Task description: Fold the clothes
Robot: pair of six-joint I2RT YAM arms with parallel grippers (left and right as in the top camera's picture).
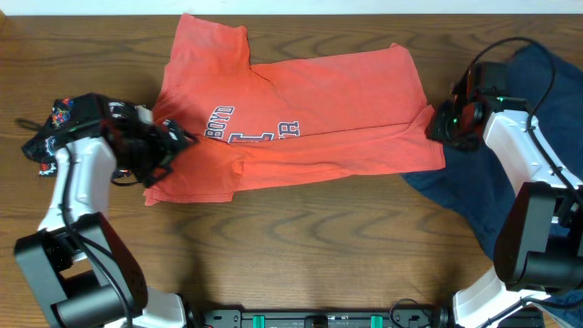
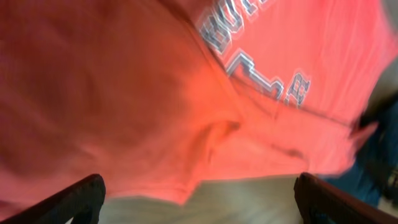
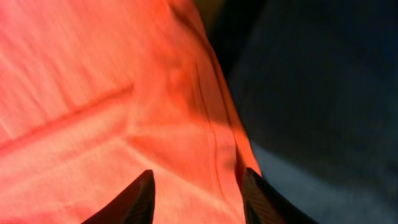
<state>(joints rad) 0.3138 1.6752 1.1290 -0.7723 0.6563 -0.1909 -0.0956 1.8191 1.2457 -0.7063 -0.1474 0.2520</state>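
Coral-red cotton: one short-sleeved T-shirt (image 1: 310, 109) lies spread across the upper middle of the overhead view. Its navy-and-white chest lettering (image 1: 246, 132) shows left of centre. One dark navy garment (image 1: 510, 182) lies crumpled along the right edge, meeting the shirt's lower right corner. One small black bundle (image 1: 46, 132) sits at the far left on the wooden table (image 1: 301, 255). Two white arms reach in from the bottom corners. The left gripper (image 1: 173, 146) is at the shirt's lower left edge; its wrist view shows two fingers (image 2: 81, 199) spread wide, grasping nothing. The right gripper (image 1: 439, 128) meets the shirt's right edge. Its two fingertips (image 3: 140, 199) straddle coral cloth beside the navy fabric, and I cannot tell whether they pinch it.
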